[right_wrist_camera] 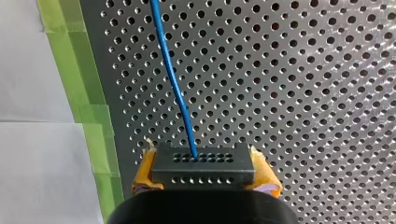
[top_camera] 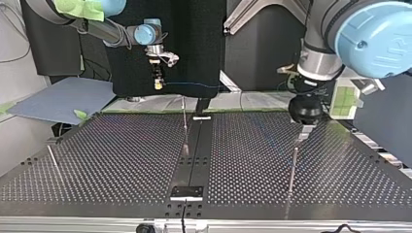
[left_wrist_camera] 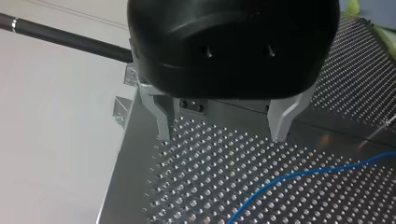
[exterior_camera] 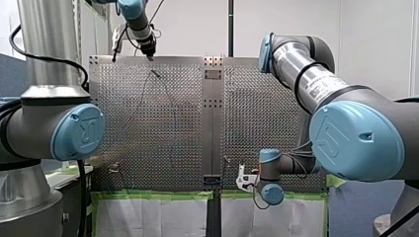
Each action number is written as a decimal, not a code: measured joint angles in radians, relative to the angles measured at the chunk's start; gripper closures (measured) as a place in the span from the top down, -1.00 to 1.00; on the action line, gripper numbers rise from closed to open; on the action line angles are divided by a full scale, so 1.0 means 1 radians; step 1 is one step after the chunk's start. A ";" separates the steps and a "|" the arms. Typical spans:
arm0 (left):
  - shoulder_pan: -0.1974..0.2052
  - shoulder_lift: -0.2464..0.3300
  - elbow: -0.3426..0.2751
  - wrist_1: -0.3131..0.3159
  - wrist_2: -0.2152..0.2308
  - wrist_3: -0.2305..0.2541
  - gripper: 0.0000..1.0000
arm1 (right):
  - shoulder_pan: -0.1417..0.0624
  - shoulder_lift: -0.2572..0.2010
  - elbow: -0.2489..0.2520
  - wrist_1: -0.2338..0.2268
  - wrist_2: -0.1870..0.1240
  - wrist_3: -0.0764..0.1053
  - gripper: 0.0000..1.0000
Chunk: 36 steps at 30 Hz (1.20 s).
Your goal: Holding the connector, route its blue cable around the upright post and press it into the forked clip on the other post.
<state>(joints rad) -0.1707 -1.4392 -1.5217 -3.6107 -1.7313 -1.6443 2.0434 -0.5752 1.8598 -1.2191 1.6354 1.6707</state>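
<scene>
Yellow pads (right_wrist_camera: 145,170) of my right gripper (right_wrist_camera: 204,175): clamped on small dark-grey perforated connector block (right_wrist_camera: 204,161), above perforated metal table (right_wrist_camera: 303,93); thin blue cable (right_wrist_camera: 173,84) leads off it. My left gripper (left_wrist_camera: 219,126): metal fingers (left_wrist_camera: 280,116) wide apart, empty. Risk: slack cable snagging, tugging connector loose.

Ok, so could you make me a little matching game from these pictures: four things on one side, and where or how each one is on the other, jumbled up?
Things:
1. left pincer
2. connector
3. blue cable
4. green tape

Places and states:
A. lies along the edge of the perforated table
B. open, gripping nothing
C. clamped in the right pincer
D. runs out of a hole in the connector

Pairs: 1-B, 2-C, 3-D, 4-A.
</scene>
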 joint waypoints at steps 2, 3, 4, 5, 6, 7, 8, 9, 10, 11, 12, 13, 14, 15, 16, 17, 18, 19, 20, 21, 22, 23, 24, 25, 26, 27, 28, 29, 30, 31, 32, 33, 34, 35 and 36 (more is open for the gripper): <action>-0.001 -0.003 -0.008 0.008 -0.006 -0.002 1.00 | 0.000 0.000 0.000 0.000 0.000 0.000 -1.00; -0.002 -0.005 -0.013 0.013 -0.009 -0.003 1.00 | 0.000 0.000 0.000 0.001 0.000 0.000 -1.00; -0.002 -0.006 -0.018 0.018 -0.013 -0.003 1.00 | 0.000 0.000 0.000 0.001 0.000 0.000 -1.00; -0.003 -0.008 -0.026 0.026 -0.017 -0.003 1.00 | 0.000 0.000 0.000 0.001 0.000 0.000 -1.00; -0.003 -0.009 -0.030 0.032 -0.020 -0.003 1.00 | 0.000 0.000 0.000 0.001 0.000 0.000 -1.00; -0.003 -0.010 -0.033 0.036 -0.022 -0.003 1.00 | 0.000 0.000 0.000 0.000 0.000 0.000 -1.00; -0.003 -0.010 -0.036 0.040 -0.023 -0.002 1.00 | 0.000 0.000 0.000 0.000 0.000 0.000 -1.00; -0.002 -0.010 -0.038 0.041 -0.024 -0.001 1.00 | 0.000 0.000 0.000 0.000 0.000 0.000 -1.00; -0.002 -0.010 -0.039 0.043 -0.025 -0.001 1.00 | 0.000 0.000 0.000 0.000 0.000 0.000 -1.00; -0.002 -0.010 -0.040 0.044 -0.026 -0.001 1.00 | 0.000 0.000 0.000 0.000 0.000 0.000 -1.00; -0.002 -0.010 -0.041 0.044 -0.027 -0.001 1.00 | 0.000 0.000 0.000 0.000 0.000 0.000 -1.00; -0.002 -0.011 -0.041 0.044 -0.029 -0.001 1.00 | 0.000 0.000 0.000 0.000 0.000 0.000 -1.00; -0.002 -0.011 -0.041 0.043 -0.033 -0.002 1.00 | 0.000 0.000 0.000 0.000 0.000 0.000 -1.00; -0.002 -0.011 -0.041 0.041 -0.037 -0.002 1.00 | 0.000 0.000 0.000 -0.001 0.000 0.000 -1.00; -0.003 -0.011 -0.041 0.039 -0.042 -0.002 1.00 | 0.000 0.000 0.000 0.000 0.000 0.000 -1.00; -0.003 -0.010 -0.041 0.034 -0.050 -0.002 1.00 | 0.000 0.000 0.000 0.000 0.000 0.000 -1.00; -0.003 -0.010 -0.041 0.029 -0.055 -0.001 1.00 | 0.000 0.000 0.000 0.000 0.000 0.000 -1.00; -0.003 -0.010 -0.041 0.025 -0.061 -0.001 1.00 | 0.000 0.000 0.000 0.000 0.000 0.000 -1.00; -0.003 -0.010 -0.042 0.019 -0.070 0.000 1.00 | 0.000 0.000 0.000 0.000 0.000 0.000 -1.00; -0.003 -0.009 -0.042 0.015 -0.077 0.000 1.00 | 0.000 0.000 0.000 0.001 0.000 0.000 -1.00; -0.003 -0.009 -0.041 0.011 -0.084 0.001 1.00 | 0.000 0.000 0.000 0.001 0.000 0.000 -1.00; -0.003 -0.008 -0.041 0.008 -0.094 0.004 1.00 | 0.000 0.000 0.000 0.002 0.000 0.000 -1.00; -0.003 -0.007 -0.042 0.006 -0.102 0.005 1.00 | 0.000 0.000 0.000 0.002 0.000 0.000 -1.00; -0.003 -0.006 -0.042 0.005 -0.110 0.006 1.00 | 0.000 0.000 0.000 0.002 0.000 0.000 -1.00; -0.003 -0.006 -0.042 0.004 -0.121 0.007 1.00 | 0.000 0.000 0.000 0.003 0.000 0.000 -1.00; -0.003 -0.005 -0.042 0.003 -0.128 0.008 1.00 | 0.000 0.000 0.000 0.003 0.000 0.000 -1.00; -0.003 -0.005 -0.041 0.003 -0.136 0.008 1.00 | 0.000 0.000 0.000 0.003 0.000 0.000 -1.00; -0.003 -0.004 -0.041 0.001 -0.146 0.009 1.00 | 0.000 0.000 0.000 0.004 0.000 0.000 -1.00; -0.003 -0.003 -0.041 0.001 -0.154 0.009 1.00 | 0.000 0.000 0.000 0.004 0.000 0.000 -1.00; -0.003 -0.003 -0.041 0.000 -0.162 0.009 1.00 | 0.000 0.000 0.000 0.004 0.000 0.000 -1.00; -0.003 -0.001 -0.042 -0.001 -0.172 0.009 1.00 | 0.000 0.000 0.000 0.004 0.000 0.000 -1.00; -0.003 0.000 -0.042 -0.002 -0.180 0.009 1.00 | 0.000 0.000 0.000 0.004 0.000 0.000 -1.00; -0.003 0.001 -0.042 -0.002 -0.188 0.010 1.00 | 0.000 0.000 0.000 0.004 0.000 0.000 -1.00; -0.003 0.003 -0.042 -0.003 -0.200 0.010 1.00 | 0.000 0.000 0.000 0.004 0.000 0.000 -1.00; -0.003 0.004 -0.042 -0.003 -0.208 0.010 1.00 | 0.000 0.000 0.000 0.004 0.000 0.000 -1.00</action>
<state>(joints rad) -0.1737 -1.4354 -1.5633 -3.6137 -1.9397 -1.6342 2.0433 -0.5750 1.8601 -1.2151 1.6353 1.6704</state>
